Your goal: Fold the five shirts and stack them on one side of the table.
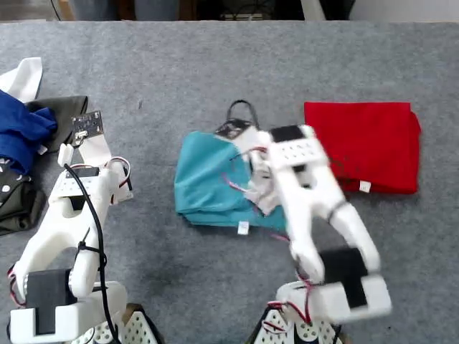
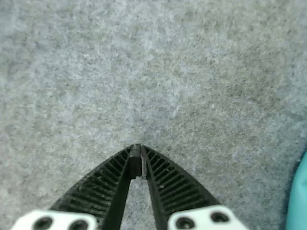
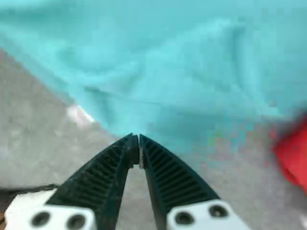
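The right gripper (image 3: 139, 151) is seen with its fingers pressed together and nothing pinched between them. It is held low at the edge of the teal shirt (image 1: 208, 183), close to that shirt's small white tag (image 3: 79, 115).

The left gripper (image 2: 137, 158) is likewise closed on nothing. It is poised over the bare grey felt (image 1: 158, 72) to the left of the teal shirt, a sliver of which is caught at the border of the left wrist view.

The teal shirt is laid folded at the middle of the table, and its right part is covered from above by the right arm. A red shirt (image 1: 362, 143) is set down folded and flat just to the right of the teal shirt, with a strip of felt left between them.

Well to the left of the teal shirt, unfolded clothes are heaped together: a blue shirt (image 1: 21, 129), a dark olive garment (image 1: 64, 111) and a white cloth (image 1: 25, 77).
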Available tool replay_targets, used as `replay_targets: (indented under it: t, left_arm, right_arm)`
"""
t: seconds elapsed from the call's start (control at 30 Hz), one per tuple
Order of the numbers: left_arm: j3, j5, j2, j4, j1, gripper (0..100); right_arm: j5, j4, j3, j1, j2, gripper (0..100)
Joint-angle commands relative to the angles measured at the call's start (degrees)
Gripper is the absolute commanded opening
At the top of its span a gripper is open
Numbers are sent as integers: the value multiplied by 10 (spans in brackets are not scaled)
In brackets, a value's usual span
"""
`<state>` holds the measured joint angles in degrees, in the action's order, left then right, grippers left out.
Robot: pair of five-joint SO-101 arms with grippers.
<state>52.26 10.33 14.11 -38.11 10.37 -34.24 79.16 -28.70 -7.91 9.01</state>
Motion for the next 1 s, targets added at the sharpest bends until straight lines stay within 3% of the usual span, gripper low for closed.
replay_targets:
  t: [0.0, 0.17, 0.33, 0.5, 0.67, 0.97]
  left_arm:
    - [-11, 2, 4, 4, 0, 31]
    - [-13, 2, 4, 4, 0, 31]
    - [-11, 2, 4, 4, 0, 30]
    - [-10, 2, 4, 4, 0, 30]
    - [-10, 2, 4, 4, 0, 30]
    - [-10, 2, 4, 4, 3, 30]
  right_arm:
    - [-6, -19, 20, 42, 107, 14]
    - [34, -91, 71, 3, 102, 14]
    - [90, -189, 72, -31, -19, 14]
    - [89, -207, 115, -43, -122, 14]
    - [87, -199, 145, -31, -189, 14]
    - [53, -32, 113, 18, -179, 13]
